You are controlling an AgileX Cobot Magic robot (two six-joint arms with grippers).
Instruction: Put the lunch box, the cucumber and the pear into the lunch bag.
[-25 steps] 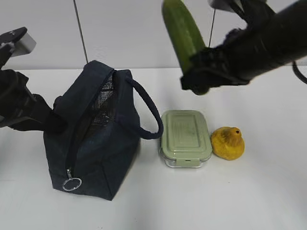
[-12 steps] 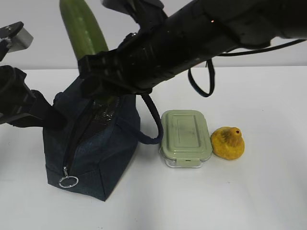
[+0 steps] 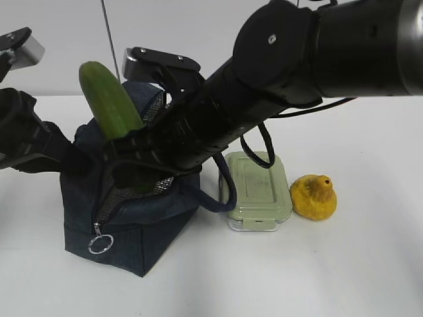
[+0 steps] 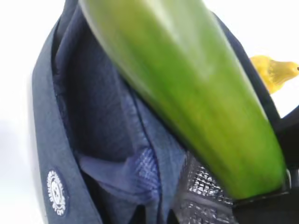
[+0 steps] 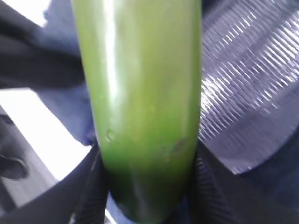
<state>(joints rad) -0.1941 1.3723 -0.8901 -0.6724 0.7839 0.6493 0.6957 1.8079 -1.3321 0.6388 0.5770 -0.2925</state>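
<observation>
The navy lunch bag [image 3: 135,228] stands open at the left, its foil lining [image 5: 243,84] showing. My right gripper [image 3: 135,170] has reached across and is shut on the lower end of the cucumber [image 3: 109,102]. That end sits in the bag's mouth while the upper end tilts up and left. The right wrist view shows both fingers [image 5: 91,189] pressing the cucumber [image 5: 140,93]. My left gripper [image 3: 74,162] is at the bag's left rim, where pinched fabric [image 4: 140,170] is pulled taut; its fingers are hidden. The lunch box [image 3: 256,188] and the pear [image 3: 314,197] rest on the table right of the bag.
The bag's loop handle [image 3: 221,191] hangs against the lunch box's left side. The zipper's ring pull [image 3: 100,244] dangles at the bag's front corner. My right arm [image 3: 297,66] crosses above the lunch box. The white table [image 3: 317,271] extends in front and to the right.
My right gripper has carried the cucumber from high on the right, over to the left and down into the bag's mouth. The bag has sagged a little. My left arm has held still.
</observation>
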